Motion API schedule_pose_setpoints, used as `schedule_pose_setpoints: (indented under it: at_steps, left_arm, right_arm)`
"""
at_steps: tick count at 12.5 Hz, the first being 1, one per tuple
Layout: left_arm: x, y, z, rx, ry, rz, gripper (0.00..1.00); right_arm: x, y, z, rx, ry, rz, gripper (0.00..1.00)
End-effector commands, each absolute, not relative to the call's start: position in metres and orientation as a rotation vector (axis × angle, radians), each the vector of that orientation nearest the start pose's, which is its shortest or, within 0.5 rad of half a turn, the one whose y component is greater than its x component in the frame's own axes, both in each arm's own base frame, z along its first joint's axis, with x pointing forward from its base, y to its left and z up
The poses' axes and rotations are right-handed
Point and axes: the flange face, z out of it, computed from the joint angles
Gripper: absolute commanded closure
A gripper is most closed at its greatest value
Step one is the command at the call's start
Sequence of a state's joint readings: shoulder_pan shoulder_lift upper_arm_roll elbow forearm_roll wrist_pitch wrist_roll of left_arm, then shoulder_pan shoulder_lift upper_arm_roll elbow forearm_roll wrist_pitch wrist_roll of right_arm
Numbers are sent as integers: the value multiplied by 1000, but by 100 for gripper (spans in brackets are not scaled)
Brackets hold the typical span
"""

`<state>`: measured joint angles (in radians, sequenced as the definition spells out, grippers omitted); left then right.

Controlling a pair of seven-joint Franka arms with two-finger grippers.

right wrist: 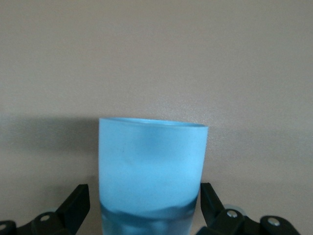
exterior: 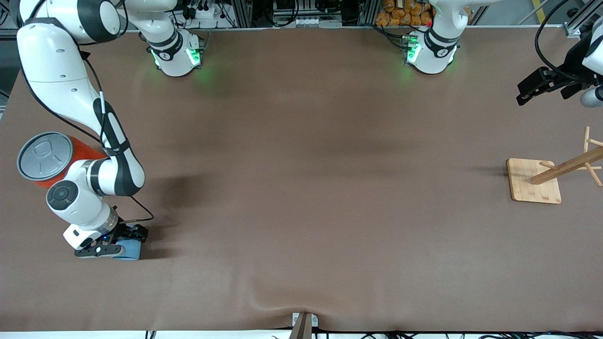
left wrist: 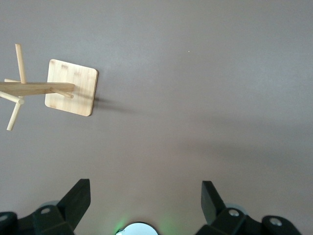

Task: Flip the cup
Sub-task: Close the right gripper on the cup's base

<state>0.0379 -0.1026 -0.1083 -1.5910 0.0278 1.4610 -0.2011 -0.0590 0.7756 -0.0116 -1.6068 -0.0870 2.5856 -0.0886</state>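
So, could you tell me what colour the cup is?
Light blue; the cup shows best in the right wrist view.

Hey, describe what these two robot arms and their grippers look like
Both arms are glossy white with dark grey joint bands, and their bases glow green. Thin black cables run along each. The right gripper and left gripper are black, with two angular black fingers and silver screws.
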Motion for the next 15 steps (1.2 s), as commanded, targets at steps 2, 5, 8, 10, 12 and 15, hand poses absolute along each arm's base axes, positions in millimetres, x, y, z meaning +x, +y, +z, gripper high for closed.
schedule_pose_setpoints:
  at_steps: [2, 5, 8, 10, 12, 15]
  left_arm:
    - [505, -31, 668, -3083, -197, 36, 0]
    - [505, -31, 668, -3083, -197, 34, 0]
    - [507, -30, 666, -3082, -200, 39, 0]
    - [506, -31, 666, -3081, -200, 41, 0]
    - [506, -31, 665, -3083, -199, 43, 0]
    - [506, -32, 664, -3082, -199, 48, 0]
  right_arm:
    - [716, -53, 188, -3197, -131, -332, 0]
    - [716, -52, 183, -3199, -137, -329, 0]
    - [718, -53, 183, -3195, -134, -366, 13]
    - [719, -53, 185, -3195, -134, -371, 32]
    - [726, -55, 199, -3195, -136, -405, 32]
    - [730, -52, 220, -3202, -171, -412, 32]
